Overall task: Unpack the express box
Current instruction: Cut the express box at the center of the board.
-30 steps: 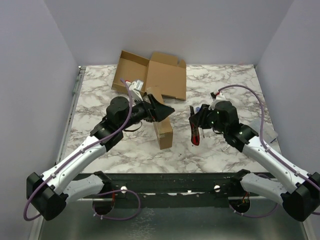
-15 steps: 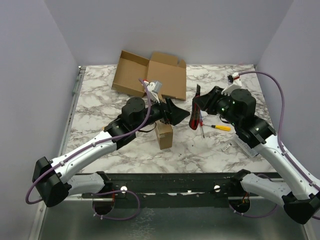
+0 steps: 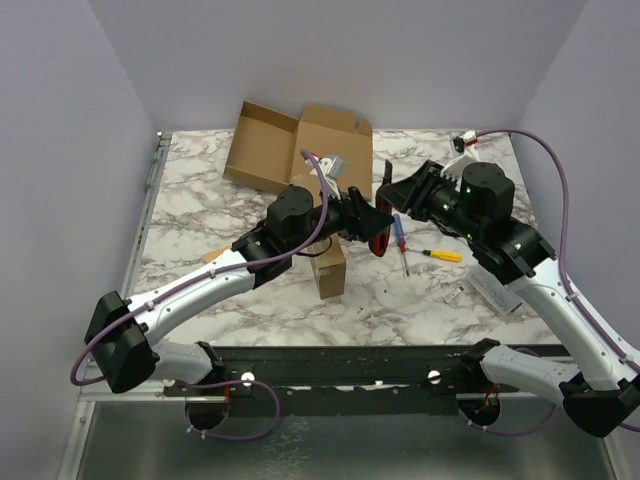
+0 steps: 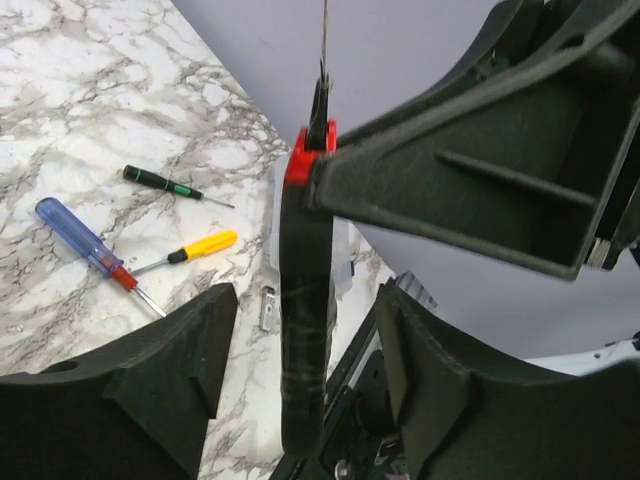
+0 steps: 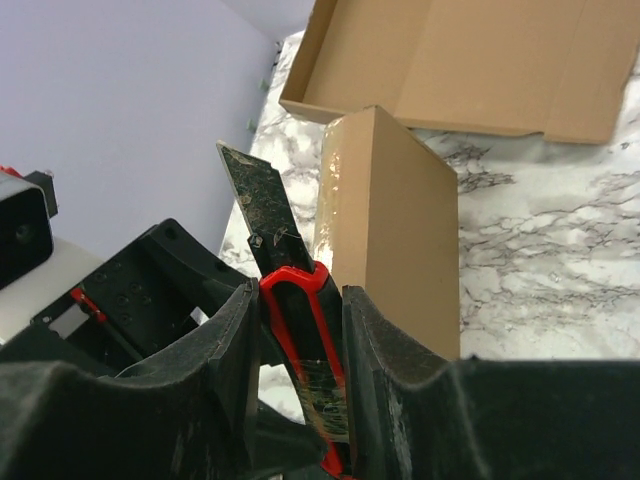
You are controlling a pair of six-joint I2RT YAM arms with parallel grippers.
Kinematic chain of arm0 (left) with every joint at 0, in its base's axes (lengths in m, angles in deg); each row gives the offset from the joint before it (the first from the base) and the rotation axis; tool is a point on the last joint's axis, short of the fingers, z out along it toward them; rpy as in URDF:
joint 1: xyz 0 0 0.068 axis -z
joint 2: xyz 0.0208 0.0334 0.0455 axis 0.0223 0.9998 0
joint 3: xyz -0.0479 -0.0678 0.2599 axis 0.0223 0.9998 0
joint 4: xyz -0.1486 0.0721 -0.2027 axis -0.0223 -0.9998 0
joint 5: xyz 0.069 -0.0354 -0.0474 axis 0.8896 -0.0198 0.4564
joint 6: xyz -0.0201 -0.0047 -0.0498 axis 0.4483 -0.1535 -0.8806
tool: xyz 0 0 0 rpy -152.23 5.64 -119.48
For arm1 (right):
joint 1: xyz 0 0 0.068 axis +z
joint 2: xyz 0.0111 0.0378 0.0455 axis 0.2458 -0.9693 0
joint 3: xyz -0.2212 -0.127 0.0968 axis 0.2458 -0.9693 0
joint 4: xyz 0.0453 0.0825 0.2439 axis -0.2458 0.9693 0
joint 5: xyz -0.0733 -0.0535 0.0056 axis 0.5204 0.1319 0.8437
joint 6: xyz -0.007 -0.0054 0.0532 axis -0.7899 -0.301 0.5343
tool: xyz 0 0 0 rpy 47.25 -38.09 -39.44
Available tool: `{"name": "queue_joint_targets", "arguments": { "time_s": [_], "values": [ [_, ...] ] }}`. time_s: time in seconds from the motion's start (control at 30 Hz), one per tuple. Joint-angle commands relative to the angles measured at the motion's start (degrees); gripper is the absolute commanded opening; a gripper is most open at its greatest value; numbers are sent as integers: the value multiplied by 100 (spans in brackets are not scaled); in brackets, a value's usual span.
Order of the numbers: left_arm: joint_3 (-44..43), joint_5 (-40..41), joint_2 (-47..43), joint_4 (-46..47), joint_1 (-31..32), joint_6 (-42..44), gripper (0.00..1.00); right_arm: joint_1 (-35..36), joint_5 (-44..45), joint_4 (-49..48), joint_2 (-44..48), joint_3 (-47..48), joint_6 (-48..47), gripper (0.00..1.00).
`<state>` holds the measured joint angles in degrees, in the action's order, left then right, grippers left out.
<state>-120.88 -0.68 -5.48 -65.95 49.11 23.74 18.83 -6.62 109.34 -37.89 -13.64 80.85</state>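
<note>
Left arm runs from the near-left corner to mid-counter, forearm low, wrist turned right. Left tool (image 3: 368, 225) has its fingers either side of the knife (image 4: 305, 260) handle with a gap on each side, so we call it released, not gripping.

Open carton (image 3: 300, 150) lies at the far edge, left of centre. Its flap is laid back and bare cardboard shows inside.

Express box (image 5: 395, 230) stands mid-counter just beside the left wrist, flaps closed, glossy tape along one edge.

The knife is red and black, blade out, held off the counter (image 3: 200, 200) between the two tools.

Loose on the counter to its right are a blue-handled screwdriver (image 3: 398, 232), a yellow one (image 3: 441, 255) and a dark green one (image 4: 160, 183).

Right arm arches in from the near-right corner, elbow high. Right tool (image 5: 298, 330) is clenched on the knife handle.
</note>
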Motion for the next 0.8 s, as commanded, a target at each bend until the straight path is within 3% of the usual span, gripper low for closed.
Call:
{"name": "queue_joint_targets", "arguments": {
  "time_s": [0.0, 0.27, 0.33, 0.43, 0.5, 0.6, 0.7, 0.77],
  "values": [
    [-262, 454, 146, 222, 37, 32, 57, 51, -418, 76, -19, 212, 193, 0],
    [-319, 760, 126, 171, 26, -74, 14, 51, -610, 36, 86, 325, 56, 1],
    [-349, 737, 77, 175, 24, -154, 6, 47, -697, 33, 78, 353, -72, 15],
    [-363, 608, -31, 156, -21, -329, 0, 50, -570, 131, 73, 432, -385, 53],
    [-332, 528, -141, 63, -107, -548, 0, 52, -360, 187, 119, 490, -743, 71],
    [-240, 284, -373, -196, -404, -1078, 0, 51, -65, -146, 366, 257, -1507, 81],
    [-105, -107, -637, -332, -800, -1634, 0, 50, -22, -761, 660, -249, -2382, 82],
    [-49, -357, -841, -430, -1010, -1891, 0, 52, -485, -1341, 839, -757, -3026, 82]
  ]
}}
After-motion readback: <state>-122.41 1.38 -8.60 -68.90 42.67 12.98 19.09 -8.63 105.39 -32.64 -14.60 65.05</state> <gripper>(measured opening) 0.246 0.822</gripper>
